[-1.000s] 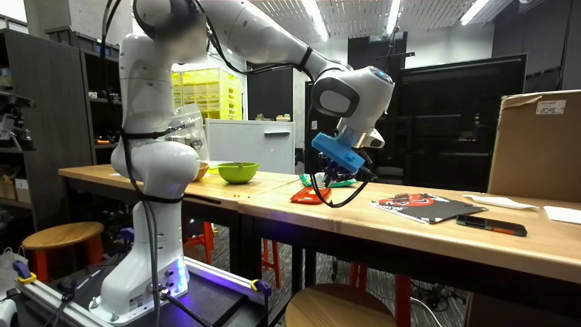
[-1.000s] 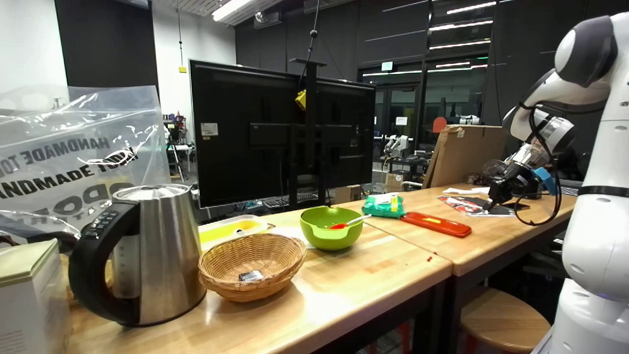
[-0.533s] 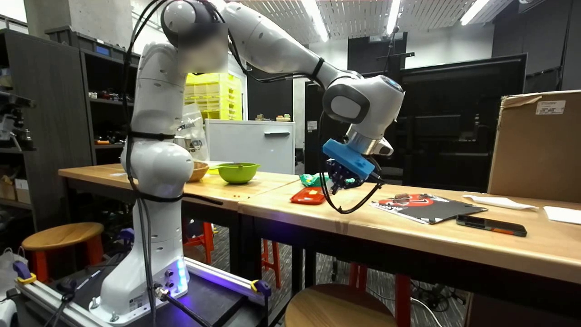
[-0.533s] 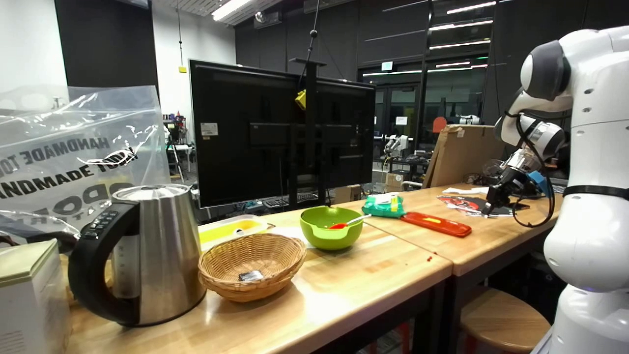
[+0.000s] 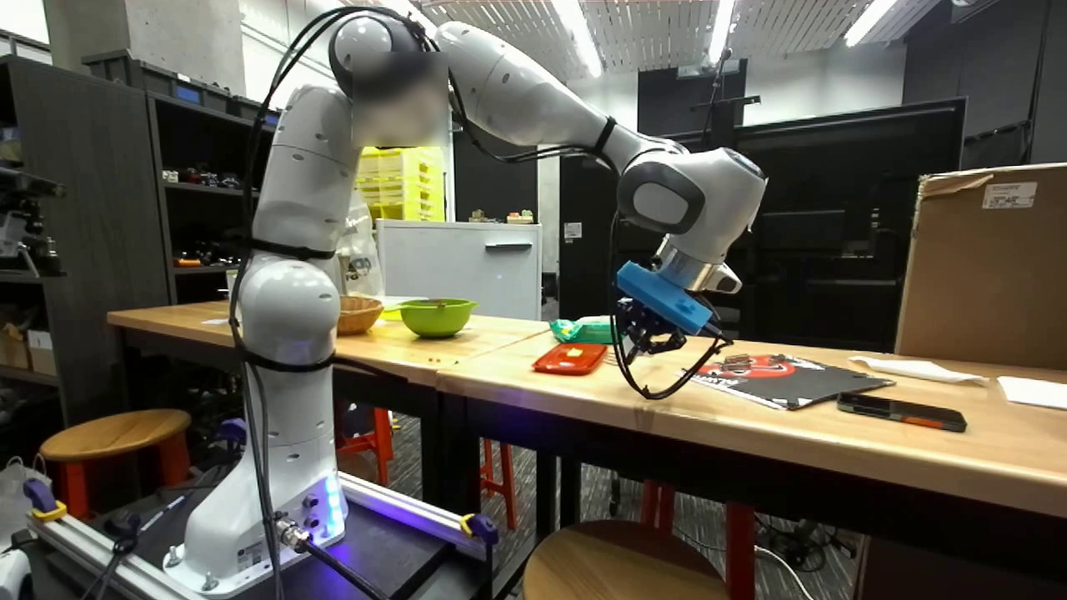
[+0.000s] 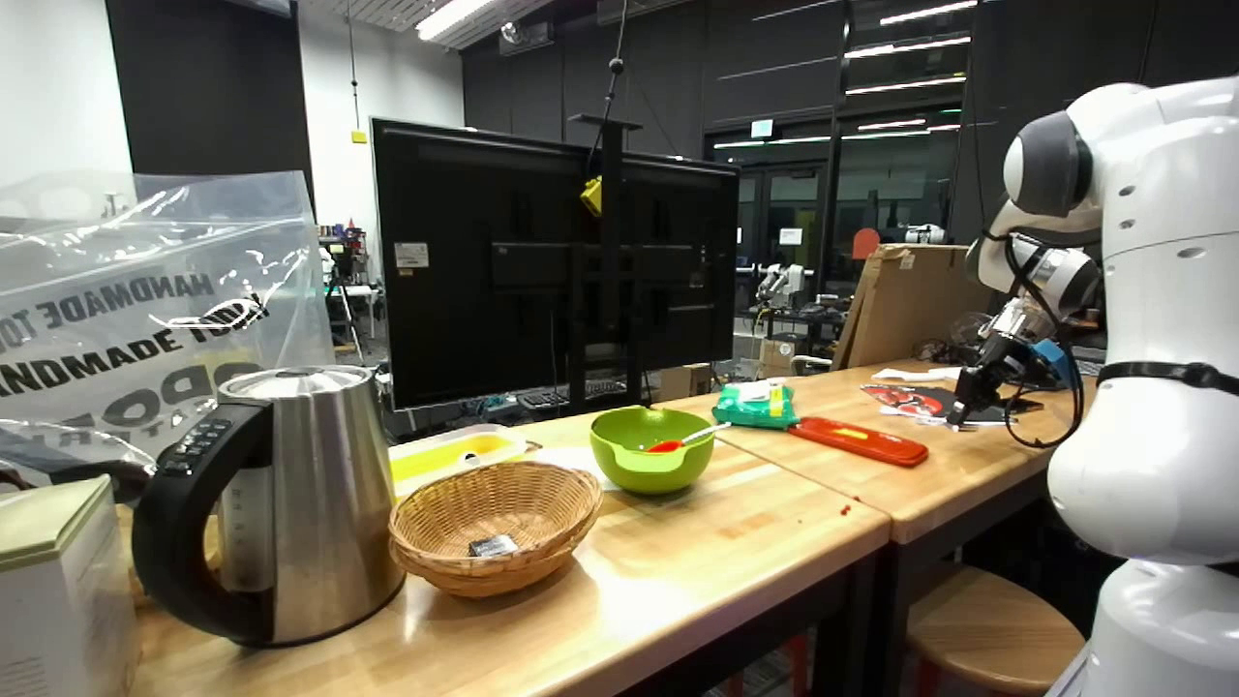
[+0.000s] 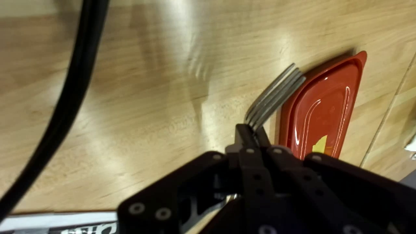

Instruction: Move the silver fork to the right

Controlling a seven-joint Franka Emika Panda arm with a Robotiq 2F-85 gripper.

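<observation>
Wrist view: black two-fingered gripper [image 7: 252, 128] clamped on silver metal fork [image 7: 271, 102], over the pale wooden desk [image 7: 139, 130], inside its robot-side edge [image 5: 750, 442]; best carried right, parallel to that edge, lowered gently.

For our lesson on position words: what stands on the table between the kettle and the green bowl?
The basket stands between the kettle and the green bowl, in an exterior view.
</observation>
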